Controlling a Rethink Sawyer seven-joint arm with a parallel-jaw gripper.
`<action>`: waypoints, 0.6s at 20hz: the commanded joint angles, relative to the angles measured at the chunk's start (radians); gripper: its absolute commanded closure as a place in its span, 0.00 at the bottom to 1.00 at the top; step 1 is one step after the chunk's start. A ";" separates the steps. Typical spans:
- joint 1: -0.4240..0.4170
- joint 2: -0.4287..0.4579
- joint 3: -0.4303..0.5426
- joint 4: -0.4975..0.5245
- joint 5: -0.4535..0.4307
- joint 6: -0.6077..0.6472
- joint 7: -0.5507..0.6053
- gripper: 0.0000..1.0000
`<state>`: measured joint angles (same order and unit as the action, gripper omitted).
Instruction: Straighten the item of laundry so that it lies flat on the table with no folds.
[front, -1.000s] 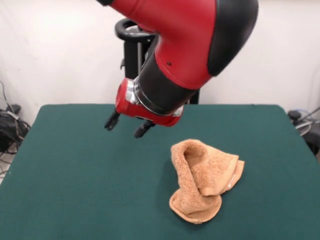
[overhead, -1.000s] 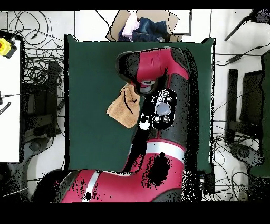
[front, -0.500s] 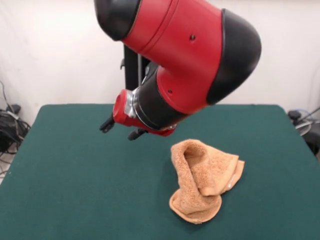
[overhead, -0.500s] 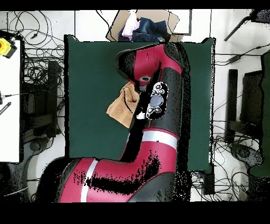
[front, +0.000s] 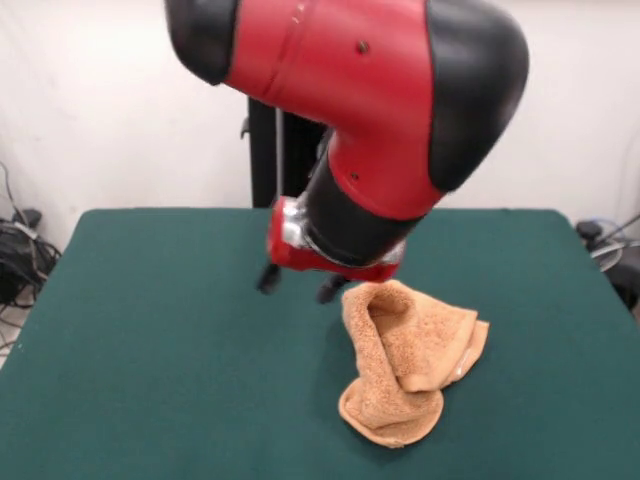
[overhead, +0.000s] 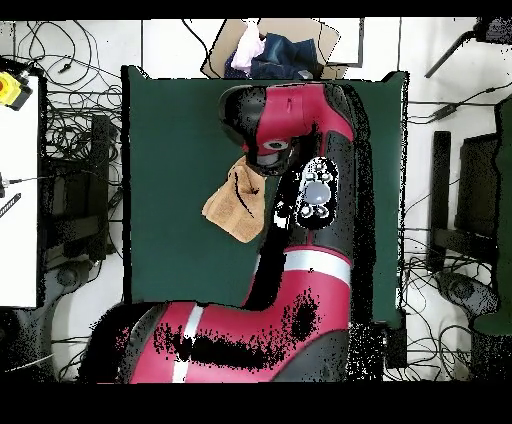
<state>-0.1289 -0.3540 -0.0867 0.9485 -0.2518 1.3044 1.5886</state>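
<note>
The orange-tan towel (front: 410, 360) lies crumpled and folded over itself on the green table (front: 150, 380), right of centre in the front view. In the overhead view the towel (overhead: 232, 205) shows partly under the arm. My gripper (front: 299, 284) hangs just above the table at the towel's far left edge. Its two dark fingers (front: 268, 278) are spread apart and hold nothing. The red and black arm hides the gripper in the overhead view.
A cardboard box with clothes (overhead: 270, 50) sits beyond the table's top edge in the overhead view. Cables (front: 20, 250) lie off the table's left side. A white surface with a yellow object (overhead: 10, 90) stands at the overhead view's left.
The gripper has swung to the right and down, from over the table's far middle to the towel's far left edge. The towel has not moved.
</note>
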 joint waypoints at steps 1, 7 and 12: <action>-0.084 -0.137 0.244 0.308 0.277 -0.215 0.095 0.00; -0.144 -0.186 0.301 0.475 0.434 -0.332 0.062 0.00; -0.190 -0.203 0.334 0.570 0.491 -0.388 0.023 0.00</action>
<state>-0.2779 -0.5310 0.0985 1.2467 0.1552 0.9922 1.5886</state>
